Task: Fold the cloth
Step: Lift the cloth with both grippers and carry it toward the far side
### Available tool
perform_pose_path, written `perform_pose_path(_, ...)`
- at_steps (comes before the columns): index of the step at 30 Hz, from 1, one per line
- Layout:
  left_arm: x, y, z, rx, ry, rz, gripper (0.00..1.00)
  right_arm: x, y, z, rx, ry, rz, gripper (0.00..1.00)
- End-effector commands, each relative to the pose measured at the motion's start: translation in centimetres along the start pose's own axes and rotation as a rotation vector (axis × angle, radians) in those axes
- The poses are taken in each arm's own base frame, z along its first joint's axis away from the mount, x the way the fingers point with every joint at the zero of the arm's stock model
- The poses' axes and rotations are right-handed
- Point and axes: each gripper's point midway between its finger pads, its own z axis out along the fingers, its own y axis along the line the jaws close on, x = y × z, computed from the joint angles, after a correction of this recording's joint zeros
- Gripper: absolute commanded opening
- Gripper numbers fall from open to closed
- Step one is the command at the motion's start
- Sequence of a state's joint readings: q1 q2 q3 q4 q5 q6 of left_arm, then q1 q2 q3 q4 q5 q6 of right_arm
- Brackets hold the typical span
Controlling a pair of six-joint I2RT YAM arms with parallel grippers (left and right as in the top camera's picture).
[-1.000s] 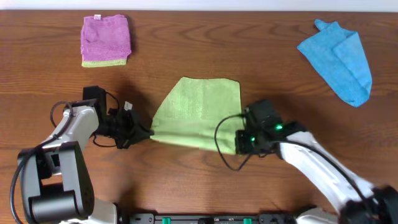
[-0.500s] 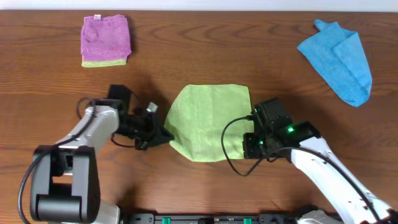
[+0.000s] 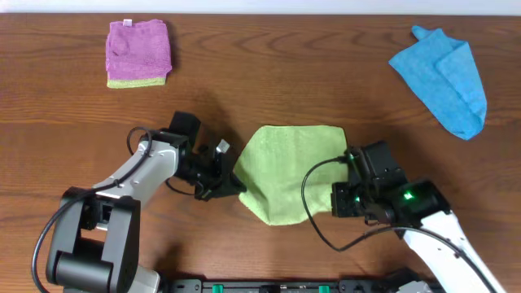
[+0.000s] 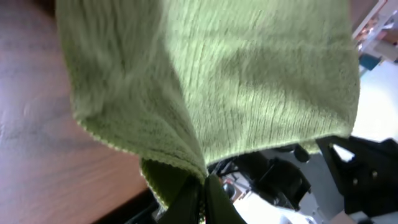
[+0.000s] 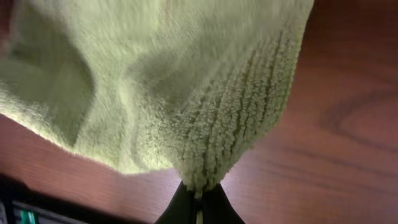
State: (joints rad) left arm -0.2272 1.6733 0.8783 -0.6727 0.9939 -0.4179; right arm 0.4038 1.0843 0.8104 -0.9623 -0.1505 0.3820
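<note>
The green cloth (image 3: 293,167) is toward the front of the counter (image 3: 326,73), in the middle, held spread out between both arms. The left pincer (image 3: 237,185) is clamped tight on its left edge. The right pincer (image 3: 330,203) is pinched on its lower right edge, and fabric spills away from each grip.

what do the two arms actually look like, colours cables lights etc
The left arm has silver-grey links with black joints and a thin black cable. The right arm has a white link, a black wrist housing with green lights, and a looping black cable. The left pincer and right pincer are black.
</note>
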Motion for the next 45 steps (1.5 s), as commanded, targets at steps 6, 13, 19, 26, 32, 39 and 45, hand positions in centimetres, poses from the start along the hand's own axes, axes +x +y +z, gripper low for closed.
perform_pose_path(6, -5.0, -4.7, -1.7, 0.119, -0.175, -0.046, 0.06, -6.6, 1.0, -1.2, -0.031, -0.234, 0.006, 0.01)
perform_pose_path(13, -9.7, -9.7, -5.4, 0.129, -0.396, 0.055, 0.06, -13.1, 1.4, -1.2, -0.014, -0.320, -0.051, 0.01)
perform_pose_path(19, -13.4, -12.9, -9.9, 0.099, -0.623, 0.115, 0.06, -19.4, 1.8, -1.8, 0.005, -0.400, -0.084, 0.01)
perform_pose_path(26, -16.3, -15.8, -15.3, 0.139, -0.831, 0.175, 0.06, -25.7, 2.2, -3.5, 0.005, -0.509, -0.103, 0.01)
perform_pose_path(32, -17.3, -18.0, -18.0, 0.213, -0.929, 0.224, 0.06, -30.0, 3.5, -5.0, -0.006, -0.608, -0.153, 0.01)
perform_pose_path(39, -17.4, -18.1, -18.4, 0.196, -0.942, 0.259, 0.06, -31.9, 3.8, -4.9, 0.012, -0.624, -0.192, 0.01)
perform_pose_path(45, -17.6, -17.2, -18.8, 0.161, -0.948, 0.279, 0.06, -31.6, 3.1, -4.6, 0.057, -0.604, -0.212, 0.01)
